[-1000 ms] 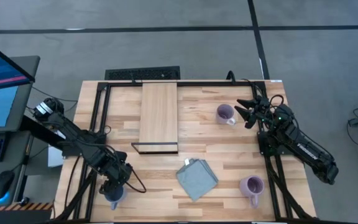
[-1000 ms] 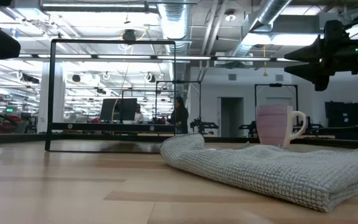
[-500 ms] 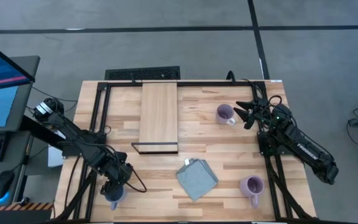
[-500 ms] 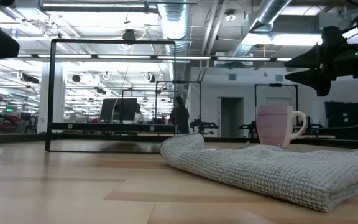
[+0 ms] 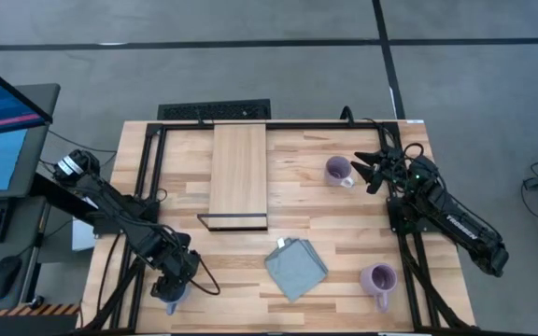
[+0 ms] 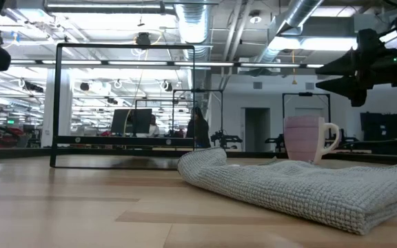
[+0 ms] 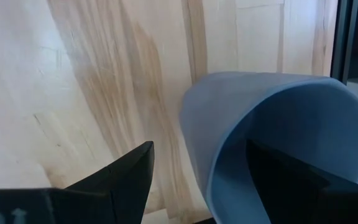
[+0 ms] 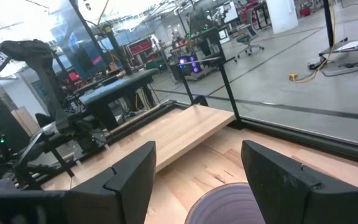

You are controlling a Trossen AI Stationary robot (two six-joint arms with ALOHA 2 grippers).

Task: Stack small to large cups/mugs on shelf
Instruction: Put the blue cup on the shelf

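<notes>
The dusty blue mug [image 5: 169, 299] stands at the table's near left corner, with my left gripper [image 5: 171, 283] above it. In the left wrist view my left gripper [image 7: 197, 146] is open, one finger inside the blue mug [image 7: 278, 106] and one outside its wall, a gap showing on both sides. One lilac mug [image 5: 337, 170] stands upright toward the far right. My right gripper [image 5: 364, 171] is open just right of it and higher, apart from it. The second lilac mug [image 5: 378, 278] stands near right. The light-wood shelf [image 5: 239, 168] lies at the far middle, bare.
A folded grey-blue cloth [image 5: 296, 269] lies near the middle of the near edge and fills the low view's foreground [image 6: 302, 189]. A black metal frame [image 5: 148, 168] runs along the table's sides. Bare wood shows between shelf and cloth.
My left gripper has shifted a little toward the table's near edge, over the blue mug. The mugs, cloth and shelf stand where they were.
</notes>
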